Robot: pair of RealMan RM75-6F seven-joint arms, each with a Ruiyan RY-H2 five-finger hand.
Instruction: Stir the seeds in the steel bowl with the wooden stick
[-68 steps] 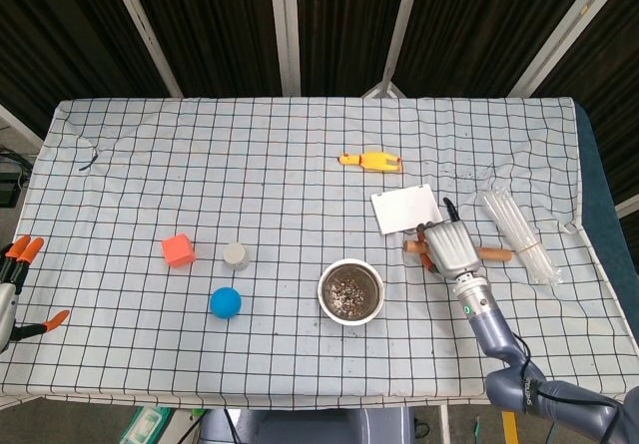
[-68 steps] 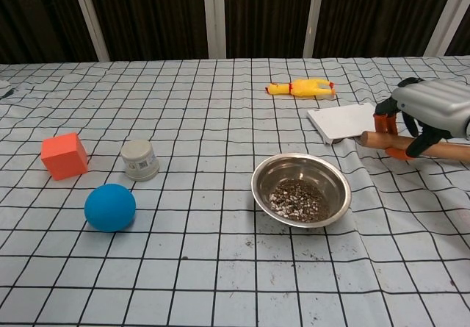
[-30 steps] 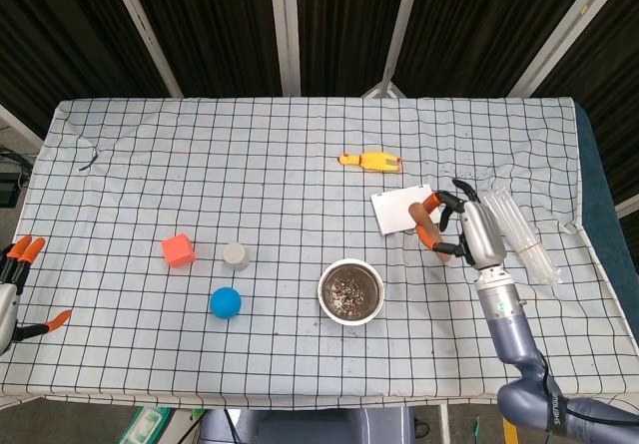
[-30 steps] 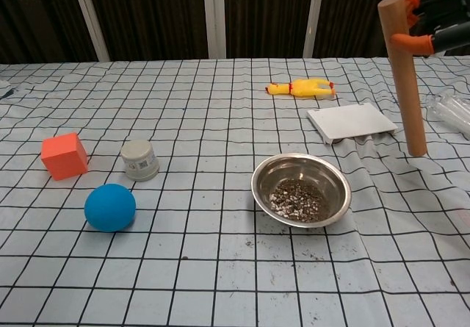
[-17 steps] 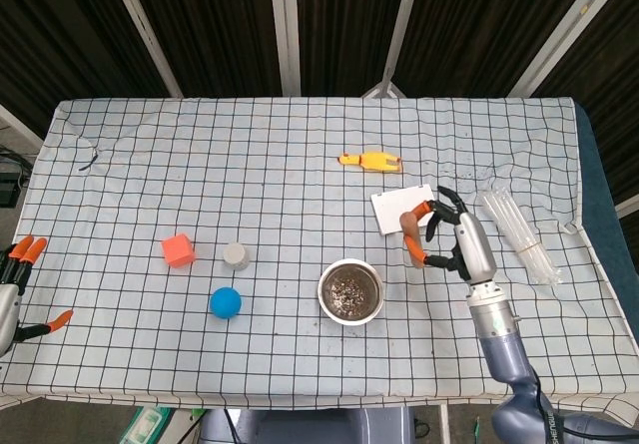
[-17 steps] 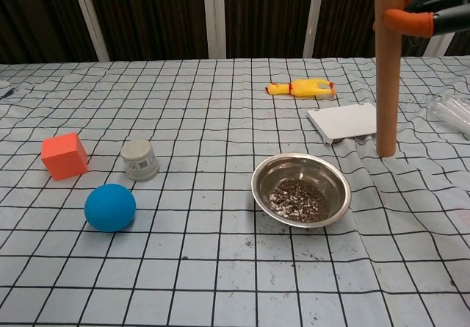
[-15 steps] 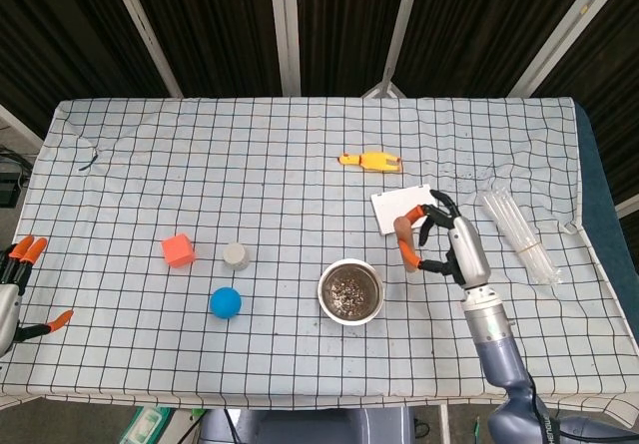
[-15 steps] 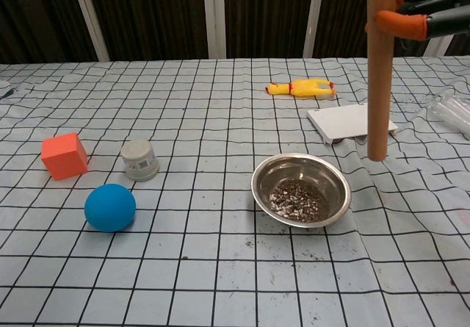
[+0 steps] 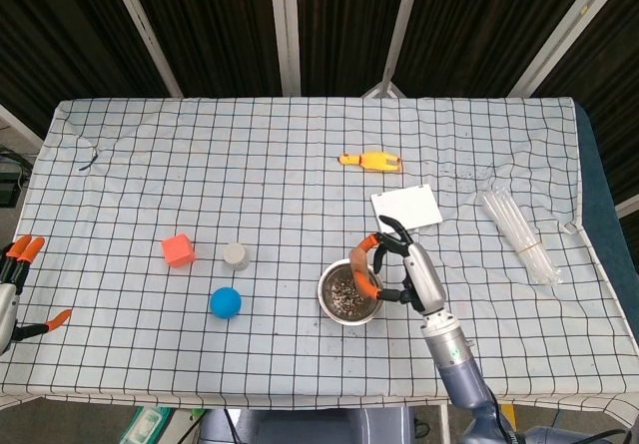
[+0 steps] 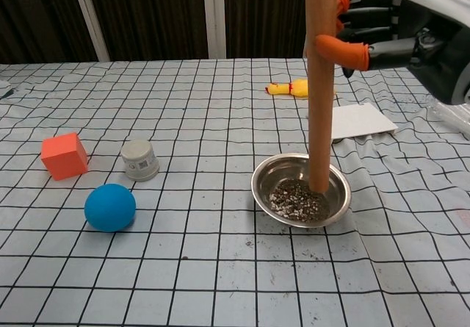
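Over the round steel bowl [image 10: 300,189], near the front of the checked-cloth counter [image 9: 250,165], you are holding the long wooden stick [image 10: 321,84] almost upright in your right hand [image 10: 411,29]. Its orange-tipped fingers [image 10: 345,50] are clamping the stick near its top end, so nearly the whole length is hanging below your grip. The lower tip is sitting inside the bowl's rim, towards the far side of the brownish seeds [image 10: 297,197]; whether it is pressing into them or just brushing the top layer cannot be told from these views.

What matters for the stirring is that the stick's long axis is running straight down from your fingers into the bowl, with your hand high above and a little to the right of it. You are probably needing to circle the tip while keeping that axis close to vertical, since any lean could push the light bowl across the cloth or flick seeds over the rim.

Your left hand [image 9: 12,289] is idling at the counter's far-left edge, well apart from the bowl, fingers spread and holding nothing.
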